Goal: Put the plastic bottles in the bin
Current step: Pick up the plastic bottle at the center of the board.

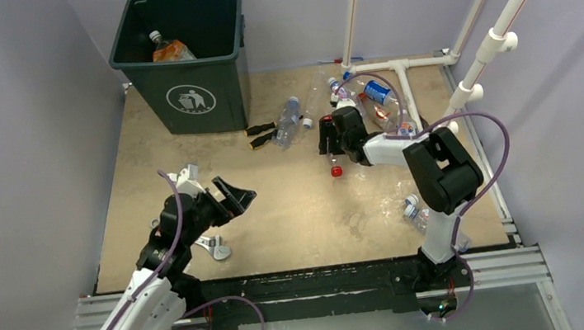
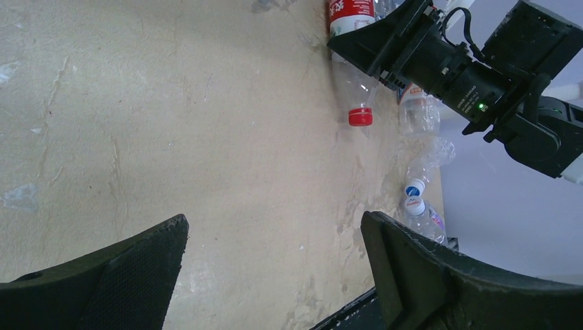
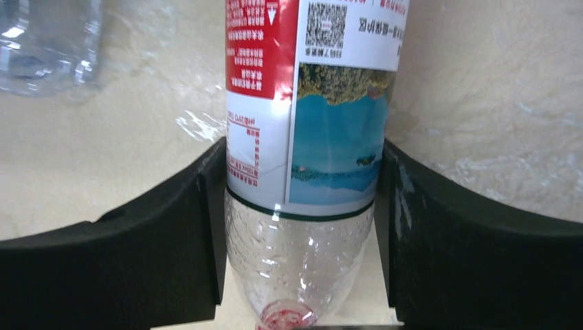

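The red-cap bottle (image 3: 309, 103) lies on the bench (image 1: 278, 216) just right of centre. Its cap points to the near edge and its red, white and blue label is at the far end. Beyond it, on the far right, a cluster of clear bottles (image 1: 376, 97) lies in a heap, one with a blue label. Another bottle (image 1: 289, 119) lies to the left of the cluster, beside two screwdrivers (image 1: 262, 133). Two more bottles (image 1: 419, 213) rest near the right edge, by the right arm's base. The bin (image 1: 182, 103) stands at the far left corner with its white logo facing near, and an orange-label bottle (image 1: 169, 50) is inside it. A wrench (image 1: 217, 247) lies near left, partly under the left arm.

The bench top is tan, scuffed and blotched with pale marks, and a metal rail runs along its near edge. Plain grey-lilac walls (image 1: 10, 122) close it in on the left, far and right sides. White pipes (image 1: 498, 33) rise at the far right, with more pipe laid flat at their foot.

The right hand (image 3: 300, 165) reaches low over the bench and pinches the red-cap bottle. One black pad sits on each side of the lower label, both pressed against it. The left hand (image 2: 275, 230) hovers above the near left of the bench with its fingers spread wide. It holds and touches nothing, and only bare bench shows between them.
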Motion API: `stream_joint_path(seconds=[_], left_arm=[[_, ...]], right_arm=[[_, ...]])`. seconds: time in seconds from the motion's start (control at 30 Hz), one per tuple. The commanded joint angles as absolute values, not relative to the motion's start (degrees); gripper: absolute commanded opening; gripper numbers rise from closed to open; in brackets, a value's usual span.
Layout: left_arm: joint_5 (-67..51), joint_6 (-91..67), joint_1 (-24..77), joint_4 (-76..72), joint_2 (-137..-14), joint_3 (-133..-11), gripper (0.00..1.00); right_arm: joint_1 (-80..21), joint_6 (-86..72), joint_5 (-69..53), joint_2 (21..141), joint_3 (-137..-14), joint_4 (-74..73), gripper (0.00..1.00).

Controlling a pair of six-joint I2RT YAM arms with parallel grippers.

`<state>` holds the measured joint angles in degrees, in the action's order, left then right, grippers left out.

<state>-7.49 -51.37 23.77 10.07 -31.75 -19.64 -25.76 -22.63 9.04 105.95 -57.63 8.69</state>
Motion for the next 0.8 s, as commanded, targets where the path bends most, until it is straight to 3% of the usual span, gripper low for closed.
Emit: stream_joint_path(seconds=[0.0, 0.23, 0.47, 0.77], left_arm=[[-9.21, -49.68, 23.99, 6.84, -29.55, -21.67, 0.99], [-18.35, -53.85, 23.99, -16.39, -27.36, -18.46, 0.99], [-33.24, -58.78, 23.99, -42.13, -36.64, -18.89, 0.99], [-36.08, -59.30, 24.17, -49.38, -38.64, -19.13, 0.99]], right_arm=[[-26.12, -24.88, 5.23, 99.97, -53.97, 16.70, 0.64], [-31.71, -27.10, -2.80, 81.98, -44.32, 30.97, 0.59], [-42.11, -31.82, -3.23, 69.19, -39.01, 44.01, 0.59], [-45.28, -44.30, -5.76, 66.18, -35.23, 61.82, 0.59]])
